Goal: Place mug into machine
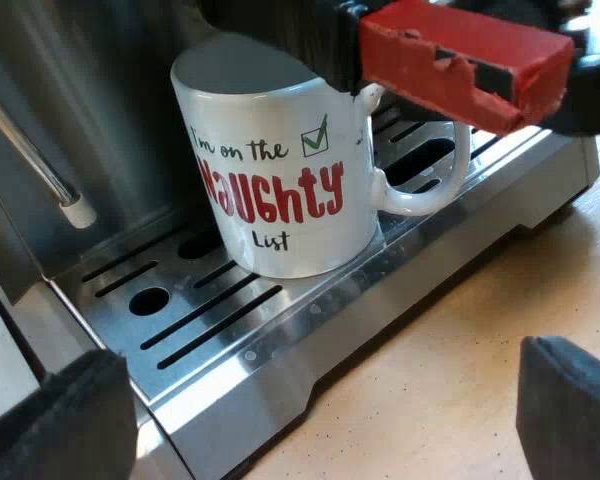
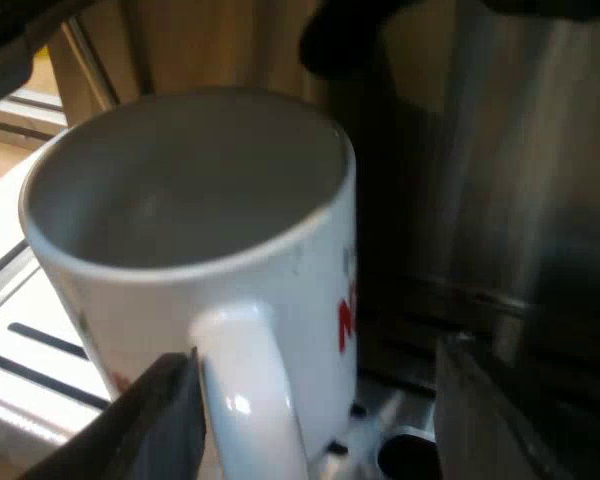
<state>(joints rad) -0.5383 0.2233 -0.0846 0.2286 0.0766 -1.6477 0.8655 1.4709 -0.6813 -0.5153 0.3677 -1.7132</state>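
One white ceramic mug [image 1: 280,180] with red lettering is sitting on the machine's slotted steel drip tray [image 1: 230,330]. The right gripper [image 2: 320,400] is straddling the mug's loop handle [image 2: 248,385], fingers apart and unclamped. The left gripper [image 1: 315,415] is gaping empty. Release looks underway, and backing out without nudging the mug is likely what comes next.

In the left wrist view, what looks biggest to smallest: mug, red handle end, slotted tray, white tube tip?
1. slotted tray
2. mug
3. red handle end, which is in front of the mug and nearer the camera, so it may look oversized
4. white tube tip
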